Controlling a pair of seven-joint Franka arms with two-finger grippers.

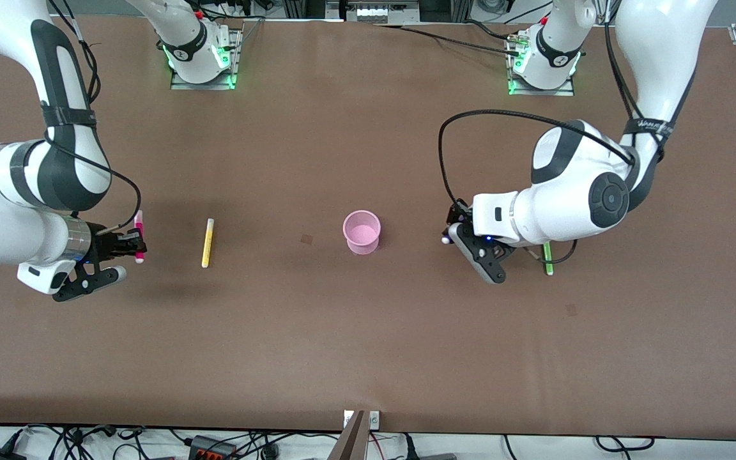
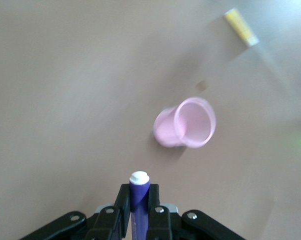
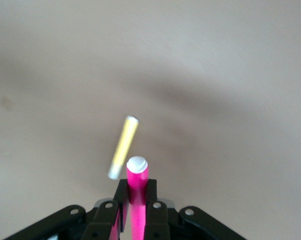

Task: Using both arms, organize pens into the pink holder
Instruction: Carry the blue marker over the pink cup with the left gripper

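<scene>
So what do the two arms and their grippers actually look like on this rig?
Both arms are bulky glossy white with black joint bands and loose black cables. The left gripper and right gripper are black with two fingers. Green lights glow at both bases.

Holder (image 1: 361, 231) stands mid-table, nothing in it. One pen (image 1: 207, 243) lies on the table toward the right arm's end; another pen (image 1: 547, 259) lies toward the left arm's end.

Pink holder (image 1: 361, 232) upright mid-table; yellow pen (image 1: 207, 243) and green pen (image 1: 547, 258) lie flat
</scene>
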